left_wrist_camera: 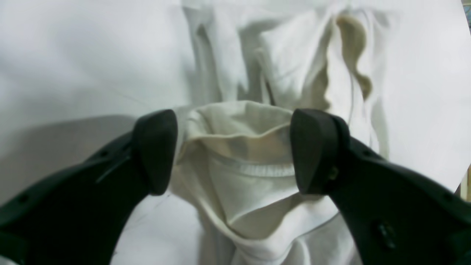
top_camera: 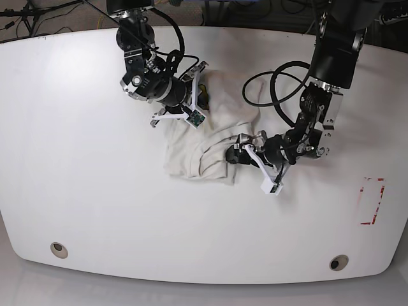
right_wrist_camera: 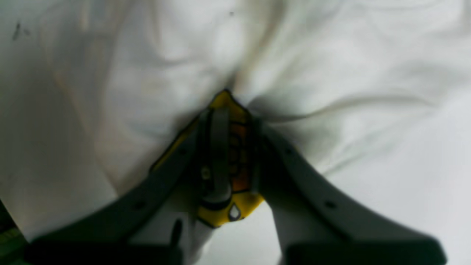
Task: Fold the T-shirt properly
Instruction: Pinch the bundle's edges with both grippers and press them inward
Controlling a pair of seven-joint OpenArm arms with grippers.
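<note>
Pinching shirt [right_wrist_camera: 331, 92] at badge [right_wrist_camera: 235, 206] with our right gripper [right_wrist_camera: 230, 110], jaws narrow; left gripper [left_wrist_camera: 232, 147] jaws wide, straddling collar [left_wrist_camera: 257, 170].

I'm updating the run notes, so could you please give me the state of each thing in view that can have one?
T-shirt: crumpled in a heap on the table, not yet folded.
Right gripper: shut on the T-shirt, fingers pinching the cloth at the yellow badge.
Left gripper: open, fingers either side of a raised fold of the shirt, not clamping it.
</note>
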